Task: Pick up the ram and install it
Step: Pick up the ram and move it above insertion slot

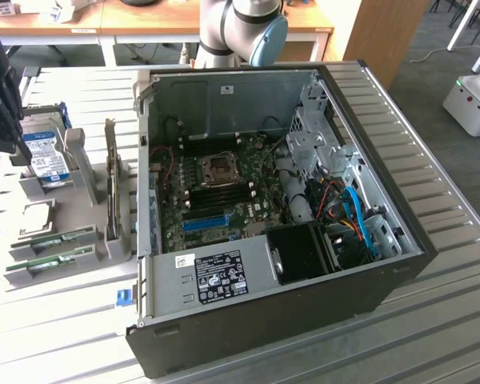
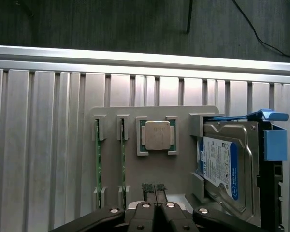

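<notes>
1. Ram [image 2: 122, 162] here means two long, thin green boards, the second [image 2: 97, 162] just beside the first. Each stands on edge in its own slot of a grey holder [image 2: 181, 118].
2. The wrist view shows their narrow green edges. In the exterior view the pair [image 1: 54, 240] looks green with pale patches, possibly labels, though that is hard to make out.
3. The holder rests on a ribbed metal worktop [image 2: 38, 145], at the exterior view's left of an open computer case [image 1: 304, 316].
4. Also in the holder are a square silver processor [image 2: 157, 135] next to the ram slots and, beyond it, a hard drive [image 2: 222, 166] with a blue-and-white label in a blue bracket [image 2: 274, 145].
5. The gripper [image 2: 153, 189] hangs over the holder, its fingers [image 2: 146, 189] pressed together with nothing between them.
6. The fingertips sit over bare holder plate near the processor, between the ram slots and the hard drive, apart from both sticks.
7. Inside the case the motherboard [image 1: 224, 188] lies exposed, with a blue slot [image 1: 204, 223]; the ram is not yet in it.
</notes>
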### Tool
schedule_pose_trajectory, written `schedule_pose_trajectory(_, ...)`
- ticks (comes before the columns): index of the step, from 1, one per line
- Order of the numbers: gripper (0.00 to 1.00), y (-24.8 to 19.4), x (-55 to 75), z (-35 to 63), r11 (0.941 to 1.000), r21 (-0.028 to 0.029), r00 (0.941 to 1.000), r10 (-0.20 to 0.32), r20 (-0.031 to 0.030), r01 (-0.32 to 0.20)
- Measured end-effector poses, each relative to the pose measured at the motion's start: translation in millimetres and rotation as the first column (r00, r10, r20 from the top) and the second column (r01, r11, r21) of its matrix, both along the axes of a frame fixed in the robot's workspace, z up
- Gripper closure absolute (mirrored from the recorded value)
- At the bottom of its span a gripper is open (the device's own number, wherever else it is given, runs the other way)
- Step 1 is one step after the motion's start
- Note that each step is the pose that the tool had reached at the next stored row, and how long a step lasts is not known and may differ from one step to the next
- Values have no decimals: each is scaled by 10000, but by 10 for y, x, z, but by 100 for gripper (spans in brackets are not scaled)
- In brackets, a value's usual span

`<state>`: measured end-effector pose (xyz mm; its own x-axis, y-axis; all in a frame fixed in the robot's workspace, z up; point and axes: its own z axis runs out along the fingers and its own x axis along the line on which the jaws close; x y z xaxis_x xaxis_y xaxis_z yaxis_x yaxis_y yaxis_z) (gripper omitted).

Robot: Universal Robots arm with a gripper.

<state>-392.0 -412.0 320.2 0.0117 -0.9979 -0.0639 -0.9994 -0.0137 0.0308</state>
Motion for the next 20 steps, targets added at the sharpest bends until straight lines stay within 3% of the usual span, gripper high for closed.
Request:
schedule_pose_trajectory(10, 89, 0, 0, 0, 10000, -1, 10000, 0, -2, 0)
schedule_pose_trajectory(12, 84, 0, 0, -1, 10000, -1, 10000, 1, -1, -1)
schedule_pose_trajectory(14, 70, 0, 0, 0, 10000, -1, 10000, 0, -2, 0)
schedule_pose_trajectory(17, 70, -2, 0, -1, 10000, -1, 10000, 0, -1, 0)
schedule_pose_trajectory(20, 70, -33, 0, -1, 10000, -1, 10000, -1, -2, 1)
